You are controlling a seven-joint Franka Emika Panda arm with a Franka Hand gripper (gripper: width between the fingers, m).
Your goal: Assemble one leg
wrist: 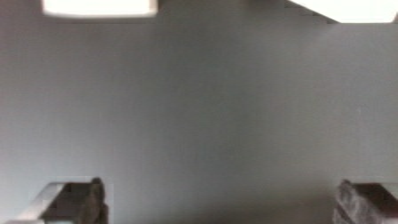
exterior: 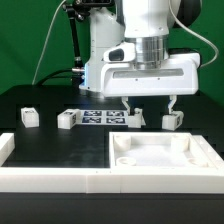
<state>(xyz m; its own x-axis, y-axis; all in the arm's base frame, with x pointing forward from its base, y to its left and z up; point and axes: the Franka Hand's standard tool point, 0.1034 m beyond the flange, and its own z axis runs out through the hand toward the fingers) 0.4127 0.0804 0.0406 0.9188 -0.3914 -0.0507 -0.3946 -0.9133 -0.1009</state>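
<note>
Four small white legs with tags stand in a row on the black table: one [exterior: 29, 116] at the exterior view's left, one [exterior: 67, 119] beside the marker board, one [exterior: 136, 118] and one [exterior: 173, 121] under the hand. My gripper [exterior: 150, 104] hangs just above the table with its jaws wide apart and nothing between them; one finger is over each of the two right legs. In the wrist view the gripper [wrist: 221, 203] shows only dark fingertips [wrist: 71, 200] at both sides over blurred grey table. Two blurred white shapes [wrist: 98, 7] lie at the frame edge.
The large flat white square piece [exterior: 160, 158] with raised rim and corner sockets lies in front of the gripper. The marker board [exterior: 100, 117] lies between the legs. A white wall [exterior: 50, 180] runs along the front and the exterior view's left.
</note>
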